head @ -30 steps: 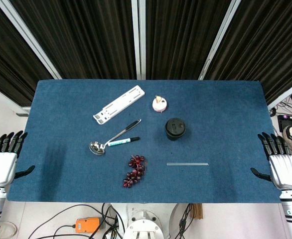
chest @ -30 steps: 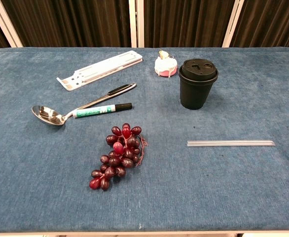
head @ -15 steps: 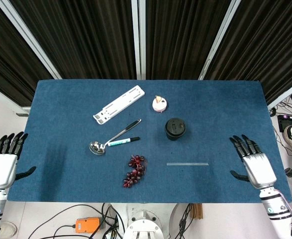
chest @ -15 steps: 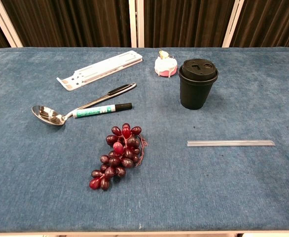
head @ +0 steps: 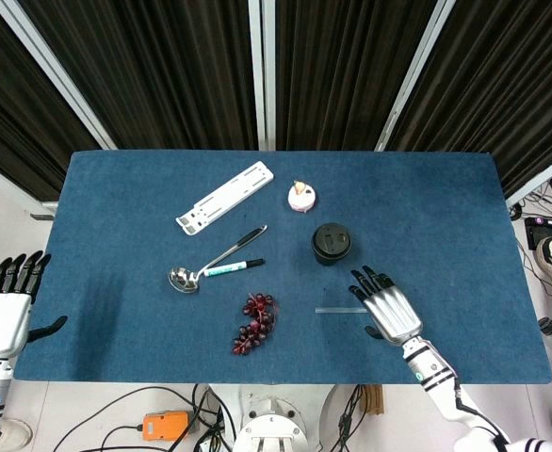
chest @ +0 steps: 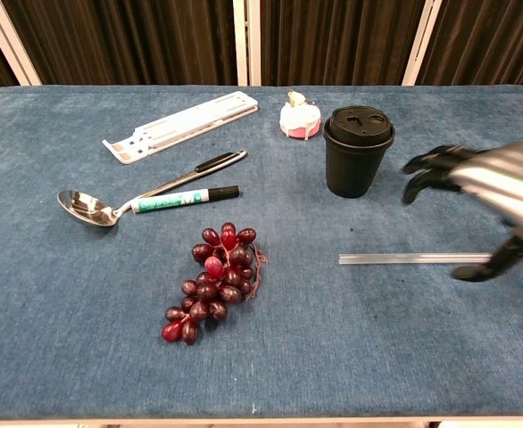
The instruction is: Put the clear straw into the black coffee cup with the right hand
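one straw [chest: 413, 259], one cup [chest: 358, 152], two hands [head: 386, 308]

Grapes [chest: 214, 279], spoon [chest: 87, 207], marker [chest: 183, 200] on tablecloth [chest: 56, 312].

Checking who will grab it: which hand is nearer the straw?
Right. The right hand hovers over the straw's end; the left hand sits off the table's far left edge.

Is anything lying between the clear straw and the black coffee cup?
No. The chest view shows only bare blue cloth between the clear straw and the black coffee cup; the right hand hovers over the straw's far end, off to the side.
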You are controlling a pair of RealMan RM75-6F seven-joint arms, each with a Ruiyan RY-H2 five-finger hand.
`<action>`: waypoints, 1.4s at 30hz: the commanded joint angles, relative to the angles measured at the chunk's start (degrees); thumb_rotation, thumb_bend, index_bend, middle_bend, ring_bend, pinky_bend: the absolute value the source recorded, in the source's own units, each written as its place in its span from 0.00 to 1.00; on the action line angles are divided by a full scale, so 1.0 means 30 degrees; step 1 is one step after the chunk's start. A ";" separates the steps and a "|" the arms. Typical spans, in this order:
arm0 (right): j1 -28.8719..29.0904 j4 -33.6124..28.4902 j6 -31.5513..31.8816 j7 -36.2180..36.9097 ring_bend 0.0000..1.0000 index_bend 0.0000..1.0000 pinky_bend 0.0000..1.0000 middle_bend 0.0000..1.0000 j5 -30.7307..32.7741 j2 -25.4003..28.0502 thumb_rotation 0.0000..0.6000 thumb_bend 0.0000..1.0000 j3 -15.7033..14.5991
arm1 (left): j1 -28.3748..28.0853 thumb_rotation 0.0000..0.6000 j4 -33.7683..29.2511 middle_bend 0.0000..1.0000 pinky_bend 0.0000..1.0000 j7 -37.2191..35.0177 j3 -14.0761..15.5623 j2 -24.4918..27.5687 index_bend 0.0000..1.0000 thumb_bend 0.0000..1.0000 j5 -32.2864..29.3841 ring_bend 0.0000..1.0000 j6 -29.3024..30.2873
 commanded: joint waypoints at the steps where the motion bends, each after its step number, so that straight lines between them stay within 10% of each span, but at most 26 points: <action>1: 0.0694 0.1027 -0.0515 -0.0646 0.15 0.45 0.32 0.20 0.0644 -0.1283 1.00 0.37 0.0217 | 0.0017 1.00 0.0094 0.06 0.00 -0.0061 0.0015 -0.0047 0.02 0.06 -0.0009 0.01 -0.0019; 27: 0.1928 0.2606 -0.0700 -0.3902 0.16 0.56 0.33 0.23 0.1916 -0.3000 1.00 0.53 -0.0480 | 0.0122 1.00 0.0551 0.06 0.00 -0.0271 0.0004 -0.0122 0.02 0.06 -0.0135 0.00 -0.0113; 42: 0.2006 0.1534 0.0411 -0.0465 0.19 0.65 0.33 0.28 0.1040 -0.2012 1.00 0.59 -0.0407 | 0.0168 1.00 0.0560 0.06 0.00 -0.0285 0.0016 -0.0093 0.02 0.06 -0.0119 0.00 -0.0100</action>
